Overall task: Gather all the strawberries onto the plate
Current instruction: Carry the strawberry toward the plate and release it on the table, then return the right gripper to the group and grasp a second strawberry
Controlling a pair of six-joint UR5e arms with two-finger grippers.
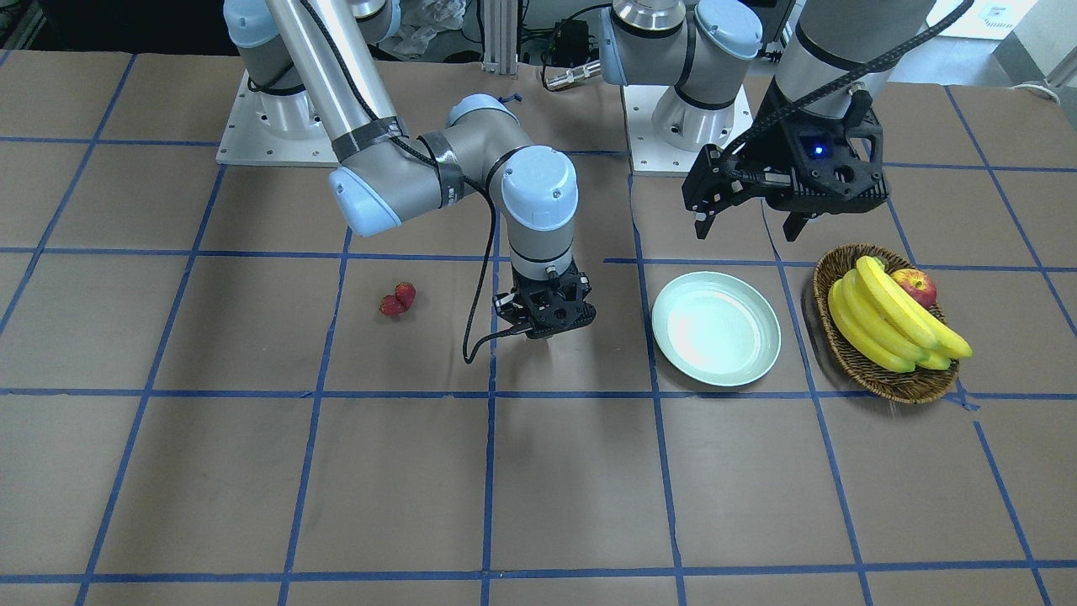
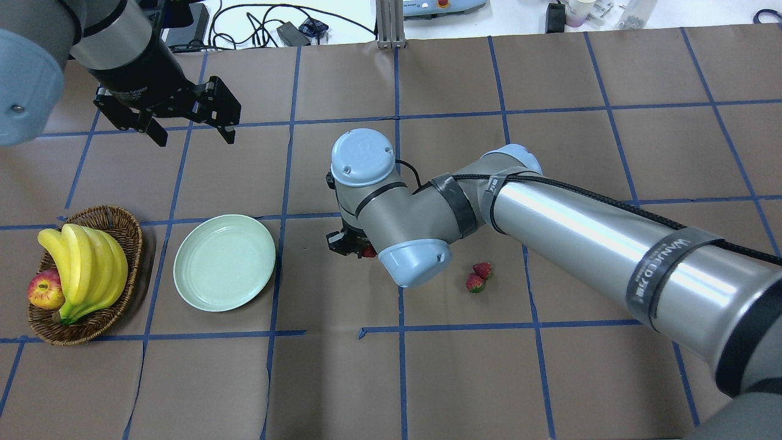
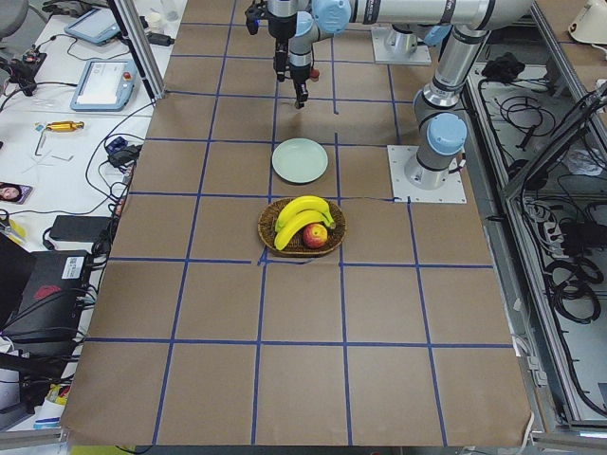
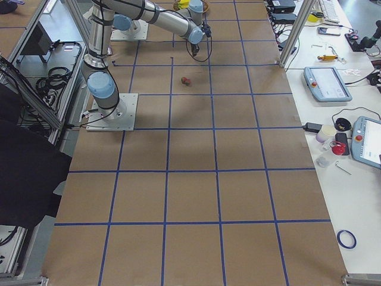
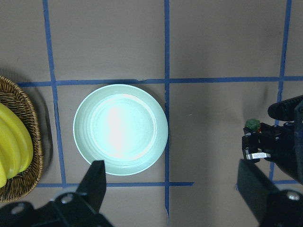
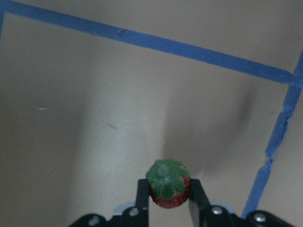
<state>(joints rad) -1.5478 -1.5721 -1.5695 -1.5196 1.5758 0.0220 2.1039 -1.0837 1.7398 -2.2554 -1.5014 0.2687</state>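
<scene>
Now the right tool grips one strawberry mid-frame, left of the plate. Two strawberries lie on the surface at centre left; the left tool hangs open, upper right.

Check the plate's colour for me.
Pale mint green, plain and glossy; the plate shows best in the left wrist view.

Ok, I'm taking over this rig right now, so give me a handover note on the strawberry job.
Right gripper: shut on one strawberry, short of the plate.
Left gripper: open, empty, raised by the plate.
Plate holds nothing.
Two strawberries lie together on the table, on the right arm's side.
Done: one strawberry gripped.
To do: put it in the plate, then fetch the other two.
</scene>
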